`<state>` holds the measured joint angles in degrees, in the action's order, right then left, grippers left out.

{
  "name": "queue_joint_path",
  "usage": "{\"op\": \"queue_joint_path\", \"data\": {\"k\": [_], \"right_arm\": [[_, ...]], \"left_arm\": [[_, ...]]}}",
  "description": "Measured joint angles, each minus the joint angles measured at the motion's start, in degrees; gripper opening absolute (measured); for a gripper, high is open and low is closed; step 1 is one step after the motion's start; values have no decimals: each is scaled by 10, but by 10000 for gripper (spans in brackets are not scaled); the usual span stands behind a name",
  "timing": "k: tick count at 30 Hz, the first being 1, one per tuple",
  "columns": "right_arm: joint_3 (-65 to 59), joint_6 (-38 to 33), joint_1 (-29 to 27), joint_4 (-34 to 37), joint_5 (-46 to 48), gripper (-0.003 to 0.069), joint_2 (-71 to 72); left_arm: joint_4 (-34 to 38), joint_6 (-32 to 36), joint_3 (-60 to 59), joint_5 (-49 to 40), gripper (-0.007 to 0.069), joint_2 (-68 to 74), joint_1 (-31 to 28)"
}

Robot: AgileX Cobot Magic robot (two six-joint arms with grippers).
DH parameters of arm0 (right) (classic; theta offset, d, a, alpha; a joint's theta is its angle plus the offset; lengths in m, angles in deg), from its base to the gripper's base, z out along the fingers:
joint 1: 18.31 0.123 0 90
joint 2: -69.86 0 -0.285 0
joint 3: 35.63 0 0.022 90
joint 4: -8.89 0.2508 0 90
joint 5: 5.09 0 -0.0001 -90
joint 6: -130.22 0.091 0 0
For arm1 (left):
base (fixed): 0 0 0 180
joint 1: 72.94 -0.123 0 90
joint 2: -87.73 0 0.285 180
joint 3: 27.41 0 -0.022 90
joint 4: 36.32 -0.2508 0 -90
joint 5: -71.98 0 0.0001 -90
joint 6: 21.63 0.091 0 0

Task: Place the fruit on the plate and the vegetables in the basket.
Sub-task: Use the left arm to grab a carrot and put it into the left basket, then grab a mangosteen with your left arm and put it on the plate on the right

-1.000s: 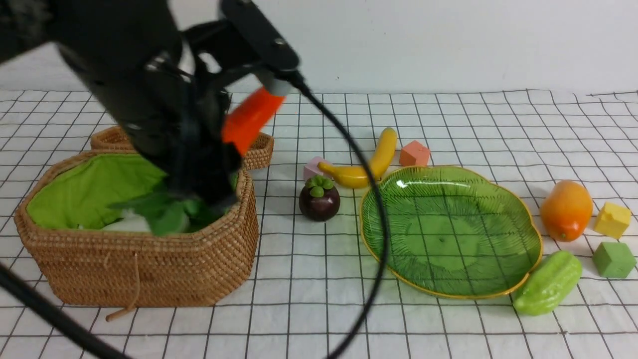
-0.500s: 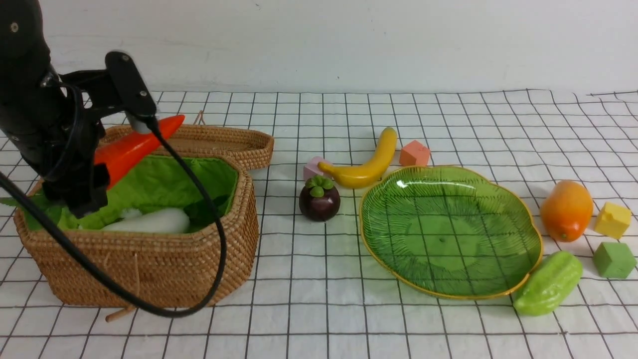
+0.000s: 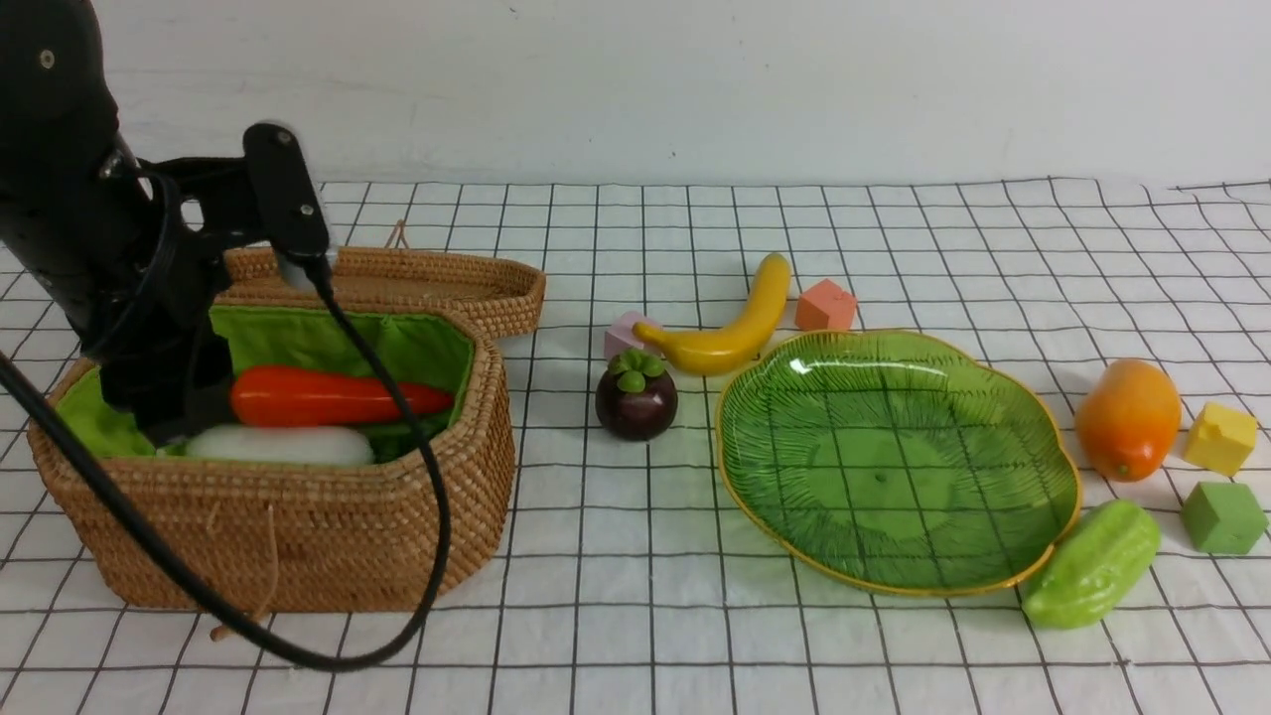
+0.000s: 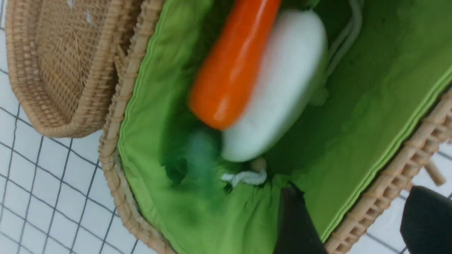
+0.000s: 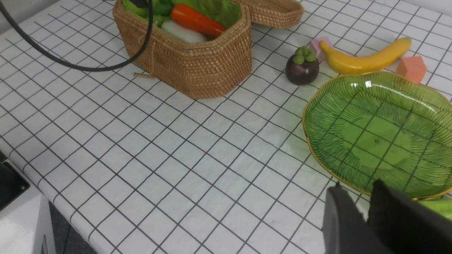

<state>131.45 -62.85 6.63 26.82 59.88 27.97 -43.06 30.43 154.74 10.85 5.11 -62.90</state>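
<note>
Left jaws stood open over the basket [image 3: 298, 536] at the bench's left edge — carrot [image 3: 328, 395] and radish [image 3: 283, 445] lay inside, touching. Right jaws were nearly closed, gripping nothing. Banana [image 3: 740, 323], mangosteen [image 3: 636, 397], mango [image 3: 1128, 417] and gourd [image 3: 1092, 564] sat on the bench around the plate [image 3: 899, 457] — gourd just beside its rim.

the carrot [image 3: 328, 396] is orange, the radish [image 3: 288, 446] white, the basket [image 3: 318, 536] brown lined green, the ribbed plate [image 3: 894, 467] green, gold-rimmed.

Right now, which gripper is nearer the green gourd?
Right. The right gripper hangs high, well clear of the gourd and plate. The left gripper is across the table, open over the basket.
</note>
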Motion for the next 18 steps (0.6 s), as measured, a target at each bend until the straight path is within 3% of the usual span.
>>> {"op": "queue_joint_path", "data": {"k": [5,7,12,14,18], "right_arm": [[0,0,0,-7,0,147,0],[0,4,0,-13,0,148,0],[0,70,0,-67,-9,154,0],[0,96,0,-88,-9,156,0],[0,114,0,-93,-9,160,0]], "left_arm": [[63,-99,0,15,407,-21,1],[103,-154,0,31,374,-31,10],[152,-347,8,48,92,-34,124],[147,-396,31,24,18,-8,173],[129,-428,137,-60,-6,96,215]]}}
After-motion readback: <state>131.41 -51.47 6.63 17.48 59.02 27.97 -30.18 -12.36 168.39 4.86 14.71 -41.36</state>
